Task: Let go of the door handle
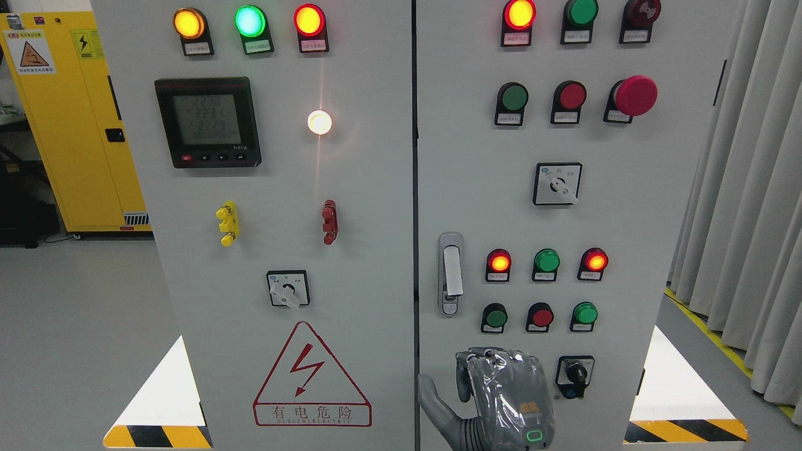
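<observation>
The door handle [450, 273] is already let go: the right robot hand [507, 394] is seen below it, apart, fingers loosely curled, holding nothing

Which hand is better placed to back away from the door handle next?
Right. The right hand sits just below the door handle on the right-hand door, apart from it, so it probably only needs to draw back. The left hand is out of view.
</observation>
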`<state>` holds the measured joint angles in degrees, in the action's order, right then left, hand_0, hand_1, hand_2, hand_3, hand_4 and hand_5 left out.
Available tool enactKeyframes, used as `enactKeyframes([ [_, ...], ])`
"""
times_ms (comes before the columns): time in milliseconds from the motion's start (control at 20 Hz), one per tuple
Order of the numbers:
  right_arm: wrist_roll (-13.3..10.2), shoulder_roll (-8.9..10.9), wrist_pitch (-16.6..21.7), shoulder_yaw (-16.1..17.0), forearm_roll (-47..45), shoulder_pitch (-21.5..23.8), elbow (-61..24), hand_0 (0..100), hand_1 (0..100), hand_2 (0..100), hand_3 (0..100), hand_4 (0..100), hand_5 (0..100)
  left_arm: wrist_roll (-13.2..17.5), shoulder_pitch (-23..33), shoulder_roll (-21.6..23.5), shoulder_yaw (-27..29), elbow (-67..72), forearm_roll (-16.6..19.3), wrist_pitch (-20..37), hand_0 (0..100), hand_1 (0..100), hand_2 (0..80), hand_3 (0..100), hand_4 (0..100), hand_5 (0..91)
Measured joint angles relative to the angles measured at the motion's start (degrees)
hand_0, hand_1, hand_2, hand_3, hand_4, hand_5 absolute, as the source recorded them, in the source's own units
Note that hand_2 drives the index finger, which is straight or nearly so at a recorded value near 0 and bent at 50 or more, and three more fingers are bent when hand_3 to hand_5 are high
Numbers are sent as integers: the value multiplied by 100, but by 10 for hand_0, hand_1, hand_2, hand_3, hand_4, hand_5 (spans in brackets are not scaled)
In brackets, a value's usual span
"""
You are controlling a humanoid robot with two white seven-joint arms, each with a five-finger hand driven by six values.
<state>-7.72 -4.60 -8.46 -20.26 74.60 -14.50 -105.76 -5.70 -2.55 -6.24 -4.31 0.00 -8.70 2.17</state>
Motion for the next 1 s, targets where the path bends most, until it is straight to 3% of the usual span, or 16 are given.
enactKeyframes([
  [501, 26, -9, -54, 63, 68, -443, 105, 278, 388, 1000, 1000, 1000, 1000, 0, 0, 0, 0, 0, 0, 0, 120, 556, 0, 0, 0, 0],
  [651, -4, -9, -55, 113, 78, -573, 166, 271, 299, 1000, 1000, 1000, 1000, 0, 0, 0, 0, 0, 0, 0, 120, 556, 0, 0, 0, 0],
  [1002, -11, 16, -55, 212, 86, -839, 350, 284, 294, 1000, 1000, 1000, 1000, 0, 0, 0, 0, 0, 0, 0, 120, 556, 0, 0, 0, 0],
])
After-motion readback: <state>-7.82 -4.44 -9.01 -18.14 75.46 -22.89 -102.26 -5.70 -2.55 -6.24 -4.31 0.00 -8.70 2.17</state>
